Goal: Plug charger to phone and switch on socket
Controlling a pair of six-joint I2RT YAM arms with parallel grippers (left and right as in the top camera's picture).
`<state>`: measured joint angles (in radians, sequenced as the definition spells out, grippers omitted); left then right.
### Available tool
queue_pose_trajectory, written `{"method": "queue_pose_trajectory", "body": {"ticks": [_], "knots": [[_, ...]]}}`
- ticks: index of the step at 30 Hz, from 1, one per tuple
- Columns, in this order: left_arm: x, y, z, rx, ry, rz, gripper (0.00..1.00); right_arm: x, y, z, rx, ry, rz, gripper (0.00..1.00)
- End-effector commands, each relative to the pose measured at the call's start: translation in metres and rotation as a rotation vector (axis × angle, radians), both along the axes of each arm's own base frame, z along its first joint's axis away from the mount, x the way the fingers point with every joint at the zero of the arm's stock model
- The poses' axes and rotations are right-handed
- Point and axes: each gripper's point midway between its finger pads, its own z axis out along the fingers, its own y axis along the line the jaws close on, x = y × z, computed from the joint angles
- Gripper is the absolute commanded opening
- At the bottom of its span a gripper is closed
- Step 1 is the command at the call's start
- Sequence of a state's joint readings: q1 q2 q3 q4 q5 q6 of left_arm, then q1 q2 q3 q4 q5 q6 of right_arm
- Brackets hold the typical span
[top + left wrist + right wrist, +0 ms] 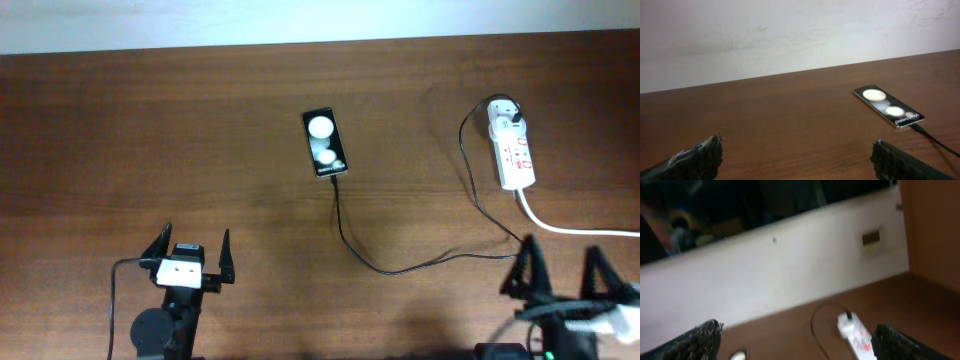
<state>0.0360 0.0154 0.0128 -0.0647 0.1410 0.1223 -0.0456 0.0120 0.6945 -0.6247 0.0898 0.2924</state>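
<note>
charger (400,268) between phone (324,143) and socket (513,150), wooden table (150,150)

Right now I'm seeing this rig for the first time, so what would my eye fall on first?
The black phone with two white patches lies centrally, and the thin black charger runs from its near end to the white socket at far right. The left gripper and right gripper sit open and empty at the near edge.

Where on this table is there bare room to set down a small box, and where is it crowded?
Free: the wide stretch of table left of the phone, beyond the left claw; also the patch between phone and socket, beyond the curving charger. Crowded: the right side, where charger, white cord and right claw meet.
</note>
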Motion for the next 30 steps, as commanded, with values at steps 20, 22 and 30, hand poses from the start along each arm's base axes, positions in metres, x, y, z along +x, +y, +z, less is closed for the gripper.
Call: {"method": "queue_pose_trajectory", "body": {"ticks": [20, 22, 30], "knots": [[0.000, 0.002, -0.002, -0.004, 0.005, 0.009, 0.99, 0.082, 0.003, -0.083, -0.013, -0.246, 0.037, 0.99], [0.000, 0.002, -0.002, -0.004, 0.005, 0.009, 0.99, 0.082, 0.003, -0.083, -0.013, -0.246, 0.036, 0.99], [0.000, 0.002, -0.002, -0.004, 0.005, 0.009, 0.99, 0.093, 0.030, -0.134, -0.301, -0.025, 0.171, 0.99]]}}
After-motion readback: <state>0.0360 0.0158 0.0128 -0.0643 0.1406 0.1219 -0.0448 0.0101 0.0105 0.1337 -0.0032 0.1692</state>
